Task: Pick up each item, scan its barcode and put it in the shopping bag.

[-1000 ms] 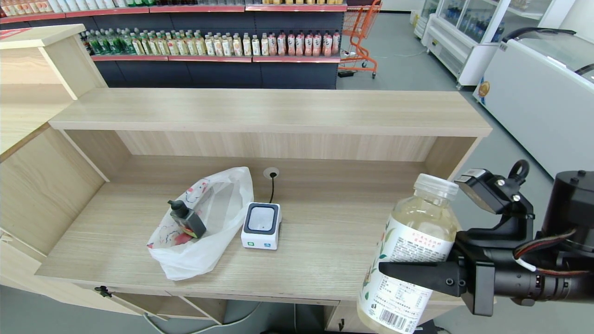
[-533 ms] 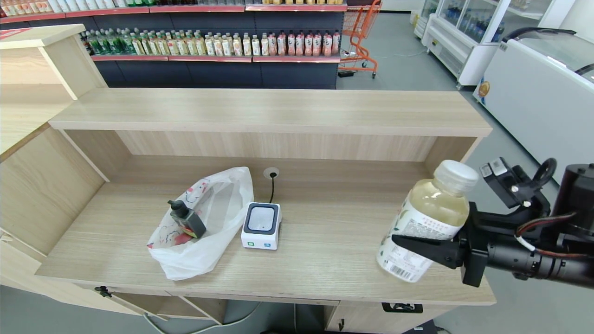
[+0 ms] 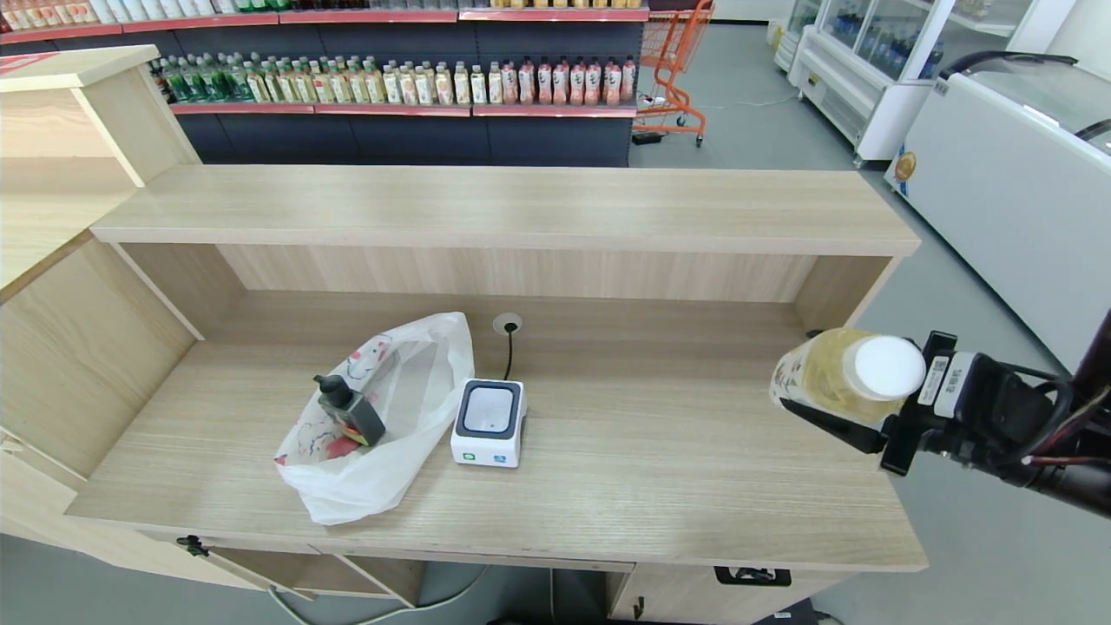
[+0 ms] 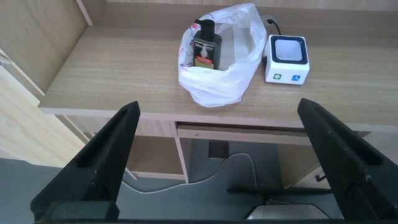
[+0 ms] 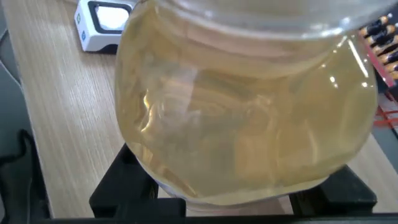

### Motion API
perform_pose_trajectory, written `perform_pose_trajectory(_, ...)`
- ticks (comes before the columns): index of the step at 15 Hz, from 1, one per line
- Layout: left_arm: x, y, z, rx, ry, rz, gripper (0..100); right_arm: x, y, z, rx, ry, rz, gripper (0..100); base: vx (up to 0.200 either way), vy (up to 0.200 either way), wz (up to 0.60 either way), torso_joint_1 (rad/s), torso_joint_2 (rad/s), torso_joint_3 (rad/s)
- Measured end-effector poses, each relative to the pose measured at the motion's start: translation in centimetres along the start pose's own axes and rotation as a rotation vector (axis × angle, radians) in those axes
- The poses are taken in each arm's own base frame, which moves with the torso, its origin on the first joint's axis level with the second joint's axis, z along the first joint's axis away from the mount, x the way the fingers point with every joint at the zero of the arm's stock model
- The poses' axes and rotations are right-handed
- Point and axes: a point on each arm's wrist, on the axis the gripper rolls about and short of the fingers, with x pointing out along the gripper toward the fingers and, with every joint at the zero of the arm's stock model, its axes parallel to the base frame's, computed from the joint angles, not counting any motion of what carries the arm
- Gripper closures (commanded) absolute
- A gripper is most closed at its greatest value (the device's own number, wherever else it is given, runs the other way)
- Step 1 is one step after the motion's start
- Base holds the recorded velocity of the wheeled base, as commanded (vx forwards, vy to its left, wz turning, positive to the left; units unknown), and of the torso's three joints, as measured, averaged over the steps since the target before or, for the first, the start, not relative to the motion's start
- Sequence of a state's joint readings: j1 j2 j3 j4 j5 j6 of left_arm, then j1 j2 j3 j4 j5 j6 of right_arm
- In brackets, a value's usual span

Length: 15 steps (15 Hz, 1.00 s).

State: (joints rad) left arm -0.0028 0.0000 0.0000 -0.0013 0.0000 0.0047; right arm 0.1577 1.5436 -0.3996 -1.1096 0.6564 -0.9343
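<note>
Black arm [image 3: 998, 421], white coded labels [image 3: 948, 382]

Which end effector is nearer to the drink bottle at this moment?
Right. The right end effector grips the bottle at the right end of the counter; the left end effector hangs open before its near edge, facing the bag.

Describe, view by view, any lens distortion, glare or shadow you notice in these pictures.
Head view: wide-angle lens slightly bows the counter edges; light is even, shadows faint. Right wrist view: bright streaks of glare on the bottle. Left wrist view: the scanner window shines white; left gripper fingers read as dark shapes.
</note>
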Motion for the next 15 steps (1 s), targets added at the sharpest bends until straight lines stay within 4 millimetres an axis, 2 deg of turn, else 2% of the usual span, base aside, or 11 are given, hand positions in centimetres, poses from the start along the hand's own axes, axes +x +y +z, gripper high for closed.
perform_pose_trajectory(3,0.0,0.0,0.0,0.000,0.000,0.000,0,-0.1,0.2,0.5,-0.080,-0.014,-0.011,100,0.000,0.000,0.00,0.000,0.00,0.000)
perform_pose_trajectory(8,0.0,0.0,0.0,0.000,0.000,0.000,0,-0.6,0.1,1.1,-0.117,-0.022,-0.030,100,0.000,0.000,0.00,0.000,0.00,0.000)
perform_pose_trajectory(15,0.0,0.0,0.0,-0.003,0.000,0.000,0,-1.0,0.6,1.0,-0.074,-0.017,-0.016,100,0.000,0.200,0.00,0.003,0.00,0.003)
